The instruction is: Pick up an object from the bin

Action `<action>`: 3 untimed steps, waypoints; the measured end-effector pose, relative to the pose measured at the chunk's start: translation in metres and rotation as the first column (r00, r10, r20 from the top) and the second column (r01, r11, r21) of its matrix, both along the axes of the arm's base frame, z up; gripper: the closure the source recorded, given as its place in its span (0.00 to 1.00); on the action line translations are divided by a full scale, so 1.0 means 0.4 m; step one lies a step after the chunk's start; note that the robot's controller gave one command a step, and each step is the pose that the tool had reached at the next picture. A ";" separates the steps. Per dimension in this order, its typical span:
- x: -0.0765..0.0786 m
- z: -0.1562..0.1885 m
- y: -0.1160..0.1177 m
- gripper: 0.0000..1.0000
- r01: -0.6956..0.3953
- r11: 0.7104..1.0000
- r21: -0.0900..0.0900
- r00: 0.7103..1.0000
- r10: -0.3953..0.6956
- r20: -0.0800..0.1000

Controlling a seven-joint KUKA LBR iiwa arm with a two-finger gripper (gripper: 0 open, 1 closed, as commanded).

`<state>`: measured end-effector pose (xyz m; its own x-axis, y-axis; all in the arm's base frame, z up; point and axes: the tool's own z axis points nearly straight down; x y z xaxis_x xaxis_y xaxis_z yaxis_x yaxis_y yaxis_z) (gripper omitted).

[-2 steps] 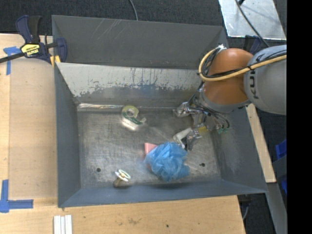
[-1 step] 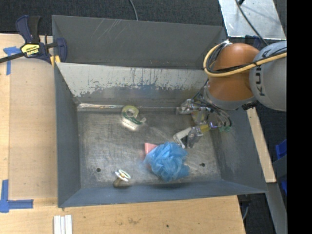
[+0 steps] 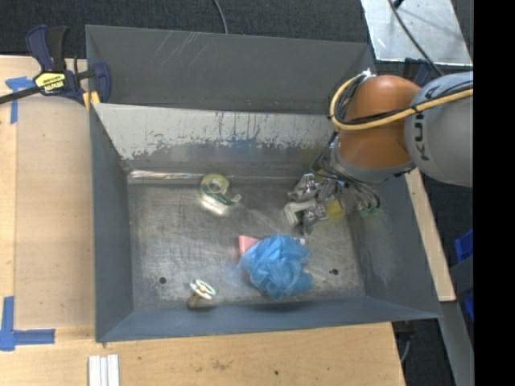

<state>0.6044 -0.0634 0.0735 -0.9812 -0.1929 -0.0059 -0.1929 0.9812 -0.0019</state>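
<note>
My gripper (image 3: 304, 212) hangs over the right half of the bin floor, its metal fingers pointing down-left. Just below its tips lies a crumpled blue mesh puff (image 3: 278, 267), with a pink flat piece (image 3: 247, 244) poking out from under its upper left side. Nothing shows between the fingers. A small roll of clear tape in a green-tinted dispenser (image 3: 217, 191) lies to the left of the gripper, near the back of the floor.
A small brownish and white object (image 3: 200, 292) rests near the front left of the bin floor. The arm with its orange dome comes in over the bin's right wall.
</note>
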 end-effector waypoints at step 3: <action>-0.001 0.031 0.000 1.00 0.000 1.000 0.000 1.000 0.000 -0.001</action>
<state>0.6041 -0.0634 0.0859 -0.9812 -0.1931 -0.0052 -0.1931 0.9812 -0.0020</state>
